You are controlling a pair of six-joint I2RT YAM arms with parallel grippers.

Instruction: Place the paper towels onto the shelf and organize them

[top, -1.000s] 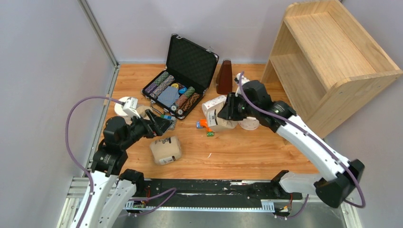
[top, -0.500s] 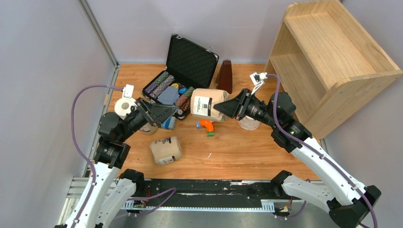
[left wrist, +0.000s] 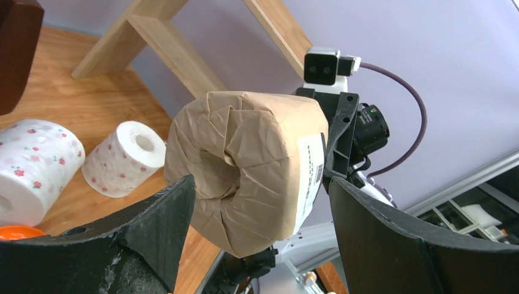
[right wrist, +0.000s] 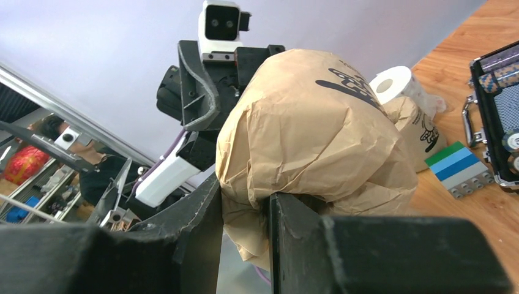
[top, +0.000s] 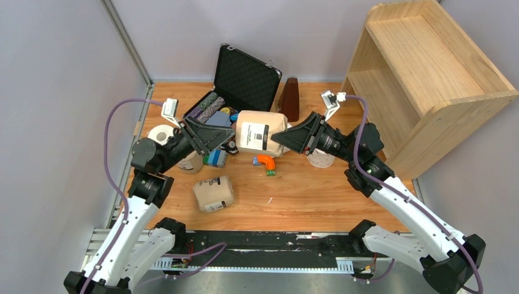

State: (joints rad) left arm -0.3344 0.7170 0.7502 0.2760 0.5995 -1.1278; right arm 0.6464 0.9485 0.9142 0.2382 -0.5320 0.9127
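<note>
Roll of tan paper (top: 258, 133) held in the air above the middle of the table (top: 306, 196), label facing up. The right gripper (top: 275, 138), jaws almost closed, pinches the crumpled wrapping at the roll's right end. The left gripper (top: 229, 138), jaws spread wide, is by the left end; whether its fingers touch the paper cannot be told. The shelf (top: 428, 67) stands at the far right, well apart from the roll. A second tan roll (top: 213, 193) lies on the table near left, and a white roll (top: 321, 160) sits under the right arm
</note>
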